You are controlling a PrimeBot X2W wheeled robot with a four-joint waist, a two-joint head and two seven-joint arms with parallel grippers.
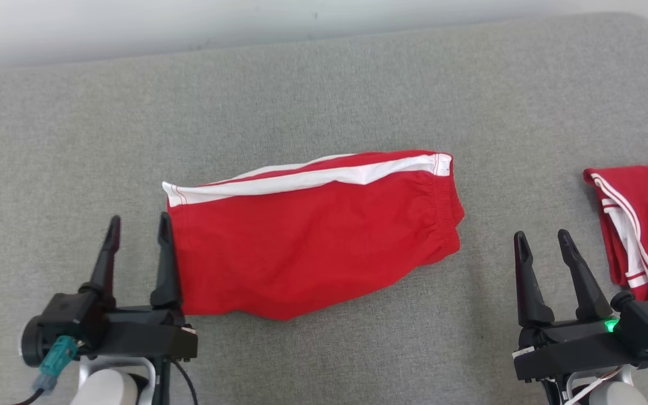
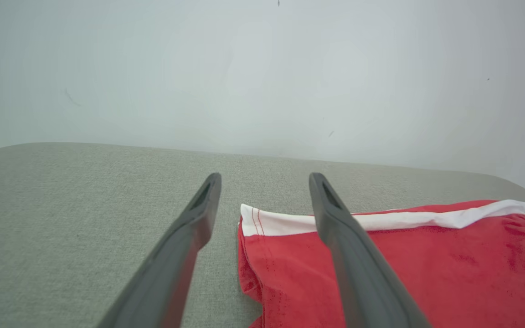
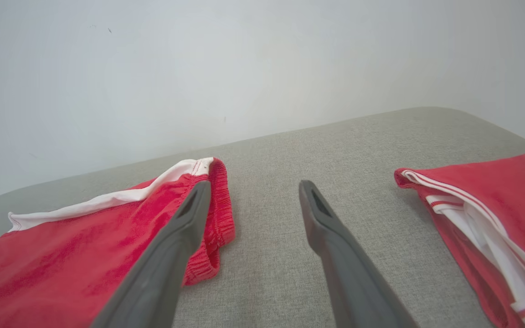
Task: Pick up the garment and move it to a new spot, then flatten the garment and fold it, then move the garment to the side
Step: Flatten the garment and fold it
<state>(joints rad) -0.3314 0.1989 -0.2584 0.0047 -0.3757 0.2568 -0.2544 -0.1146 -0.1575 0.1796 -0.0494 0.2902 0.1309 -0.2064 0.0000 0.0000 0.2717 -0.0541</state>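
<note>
Head view: the garment [image 1: 313, 247] lies crosswise, just right of my left claw [image 1: 139, 222], spread and empty; my right claw [image 1: 541, 236], also spread, stands farther off

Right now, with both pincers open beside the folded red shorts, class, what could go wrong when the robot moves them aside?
1. The left pincer sits at the hem edge of the red shorts; a grip there may catch just the top layer, so the fold could open when lifted.
2. A second red garment lies close to the right pincer; moving rightward could snag it or pile the shorts onto it.
</note>
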